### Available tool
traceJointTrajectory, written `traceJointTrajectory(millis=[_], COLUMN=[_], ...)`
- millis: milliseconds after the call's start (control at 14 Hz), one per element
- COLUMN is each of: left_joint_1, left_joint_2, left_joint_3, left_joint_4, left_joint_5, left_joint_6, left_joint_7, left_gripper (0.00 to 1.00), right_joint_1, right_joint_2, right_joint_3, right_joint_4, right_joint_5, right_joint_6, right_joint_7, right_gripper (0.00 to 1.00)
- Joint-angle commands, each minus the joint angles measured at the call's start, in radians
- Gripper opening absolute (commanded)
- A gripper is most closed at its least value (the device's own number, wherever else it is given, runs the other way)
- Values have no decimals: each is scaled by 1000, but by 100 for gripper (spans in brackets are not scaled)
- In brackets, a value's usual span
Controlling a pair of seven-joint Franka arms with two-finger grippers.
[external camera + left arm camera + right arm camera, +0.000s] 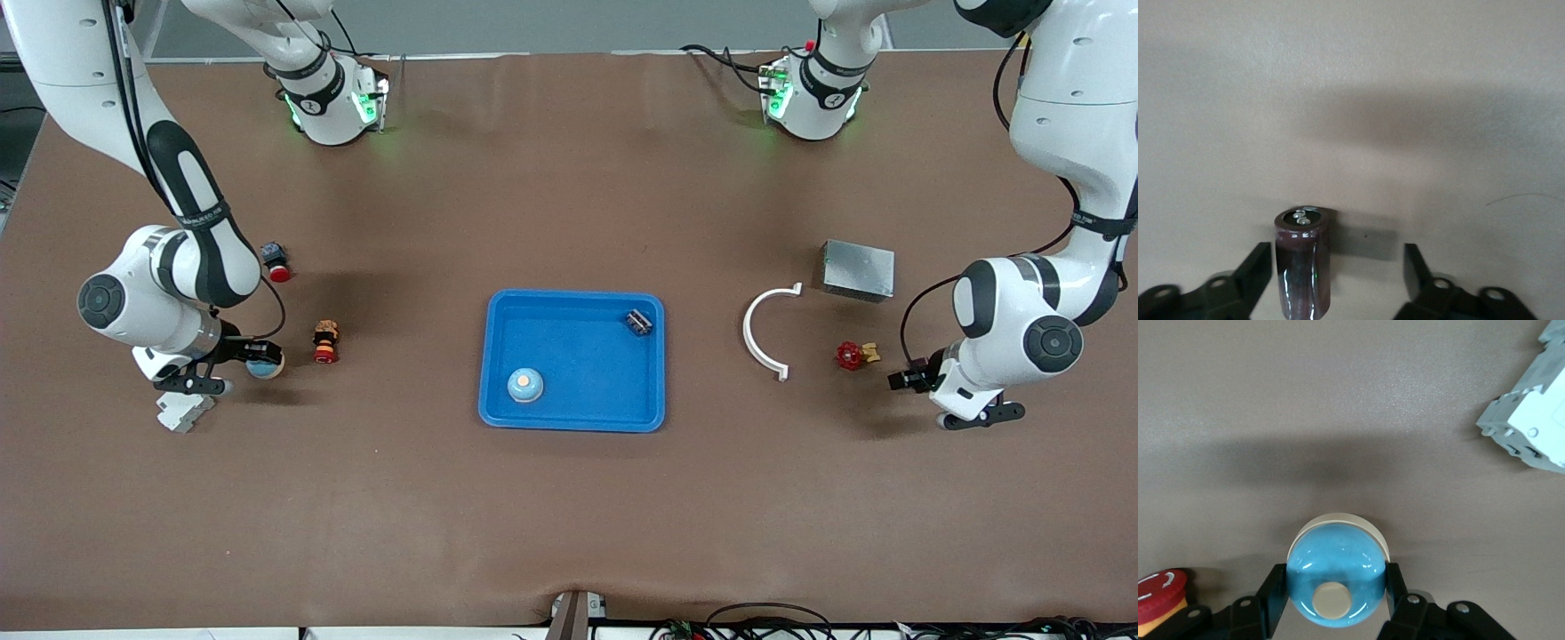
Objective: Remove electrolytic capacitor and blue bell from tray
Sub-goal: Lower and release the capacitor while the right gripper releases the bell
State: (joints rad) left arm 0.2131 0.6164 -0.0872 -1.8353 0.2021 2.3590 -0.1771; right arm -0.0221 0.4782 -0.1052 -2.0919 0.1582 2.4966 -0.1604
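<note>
While both arms work at opposite ends of the table, the blue tray (pixel 573 425) is seen at the centre.

At the left arm's end, the left gripper (pixel 1337 263) is spread wide around the electrolytic capacitor (pixel 1303 267), which lies on its side on the table, close beside one finger. At the right arm's end, the blue bell (pixel 1336 577) is pinched at its sides by the right gripper (pixel 1335 583), low at the table; whether its base rests there cannot be told. A red button (pixel 1158 590) and a white breaker (pixel 1531 420) lie nearby. A second blue dome (pixel 524 385) and a small dark part (pixel 637 322) are seen in the tray. A straight vertical lift is advised for the left gripper, so the capacitor is not rolled; the bell should be seated flat before release.
</note>
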Motion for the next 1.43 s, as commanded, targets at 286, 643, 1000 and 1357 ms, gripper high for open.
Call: traceJointTrajectory(millis=[286,643,1000,1357], left_joint_1=[-6,-4,-4,-46], left_joint_2=[-142,-156,-164,-138], left_joint_3=[-42,-173,-314,-443], left_joint_4=[68,224,260,278], left_joint_5=[-78,-102,-110,-116], left_joint_6=[-284,-541,-593,-586], left_joint_7=[-12,-224,-491,-787], left_gripper=[100,100,100,100], right_joint_1=[-22,-13,23,170], right_joint_2=[2,-15,-24,-75], right_joint_3=[21,19,15,19], right_joint_4=[-7,35,266,299], right_joint_5=[34,27,18,-2], right_joint_6=[10,-24,-375,-410], right_joint_7=[-5,-8,31,365], right_gripper=[100,100,100,100])
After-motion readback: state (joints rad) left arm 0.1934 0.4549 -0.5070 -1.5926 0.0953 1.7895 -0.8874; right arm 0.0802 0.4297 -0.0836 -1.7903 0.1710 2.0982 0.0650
